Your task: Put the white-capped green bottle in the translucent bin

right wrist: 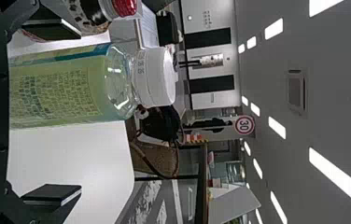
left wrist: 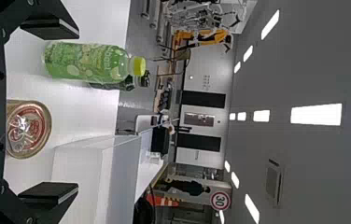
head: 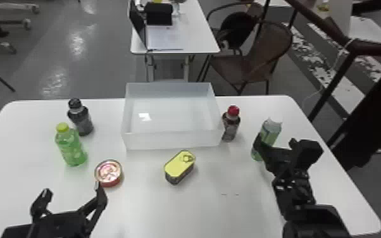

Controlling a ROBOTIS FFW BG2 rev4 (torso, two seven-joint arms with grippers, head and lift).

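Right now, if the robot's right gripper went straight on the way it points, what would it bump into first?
Most likely the white-capped green bottle. It stands upright in line with the opening of the right gripper, whose fingers are spread. The remaining gap is hard to judge.

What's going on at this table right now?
The right pincer is open at the white-capped green bottle, not clamped on it. That bottle stands on the table, outside the translucent bin. The left pincer is open and holds nothing, near the red tin.
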